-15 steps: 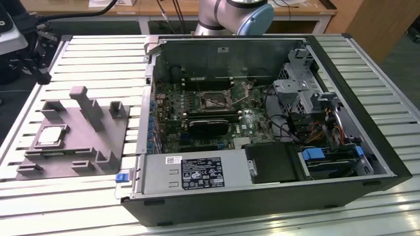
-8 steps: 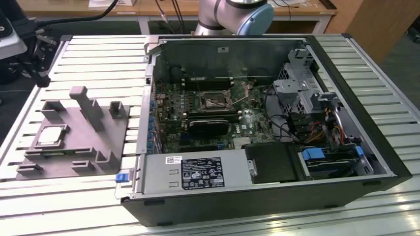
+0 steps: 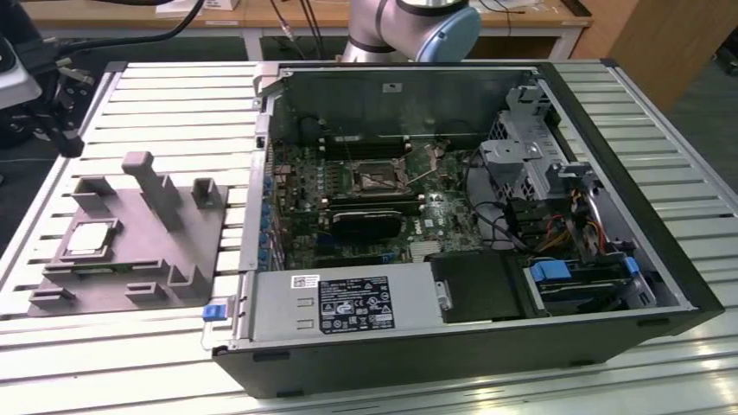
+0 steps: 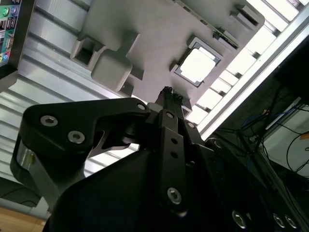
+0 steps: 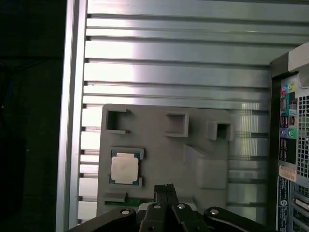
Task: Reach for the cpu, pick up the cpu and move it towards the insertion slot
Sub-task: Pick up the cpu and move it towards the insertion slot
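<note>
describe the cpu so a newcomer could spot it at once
At the exterior view's left, beside the open computer case, lies a grey fixture plate. In a recess on it sits the cpu, the only shiny silver square among matte grey blocks.

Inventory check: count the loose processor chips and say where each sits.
1. The cpu lies in a recess of the grey fixture, at the exterior view's left of the open computer case. Others may hide inside it.

Strong light whitens the cpu [image 4: 197,65] just beyond the gripper [image 4: 169,93] in the second wrist view and glares in bands off the ribbed metal table [image 4: 48,63] ahead of it, while the gripper's black body is dim, in shadow.
</note>
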### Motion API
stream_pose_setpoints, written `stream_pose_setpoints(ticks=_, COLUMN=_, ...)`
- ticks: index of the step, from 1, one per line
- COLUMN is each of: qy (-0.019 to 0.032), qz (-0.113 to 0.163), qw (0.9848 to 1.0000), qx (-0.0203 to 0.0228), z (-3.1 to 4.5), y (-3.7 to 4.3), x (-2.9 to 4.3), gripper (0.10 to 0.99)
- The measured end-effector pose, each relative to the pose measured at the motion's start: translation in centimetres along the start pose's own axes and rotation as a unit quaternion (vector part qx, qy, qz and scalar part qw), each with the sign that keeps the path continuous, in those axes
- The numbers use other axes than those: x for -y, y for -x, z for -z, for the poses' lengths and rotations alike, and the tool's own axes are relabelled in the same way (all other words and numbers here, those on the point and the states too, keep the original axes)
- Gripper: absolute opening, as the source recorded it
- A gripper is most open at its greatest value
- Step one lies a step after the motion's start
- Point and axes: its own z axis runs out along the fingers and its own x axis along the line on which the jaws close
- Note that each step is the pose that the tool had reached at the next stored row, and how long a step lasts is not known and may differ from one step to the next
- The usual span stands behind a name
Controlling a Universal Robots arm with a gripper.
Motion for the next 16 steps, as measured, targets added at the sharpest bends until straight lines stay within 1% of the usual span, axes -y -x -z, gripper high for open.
stream_pose_setpoints(ticks=11, qy=0.0000, qz=0.000, qw=1.0000, qx=0.0000, z=-0.72, y=-0.94, x=0.02, gripper=0.106)
stream_pose_setpoints(ticks=16, qy=0.0000, qz=0.000, qw=1.0000, qx=0.0000, z=-1.03, y=-1.26, x=0.03, gripper=0.106)
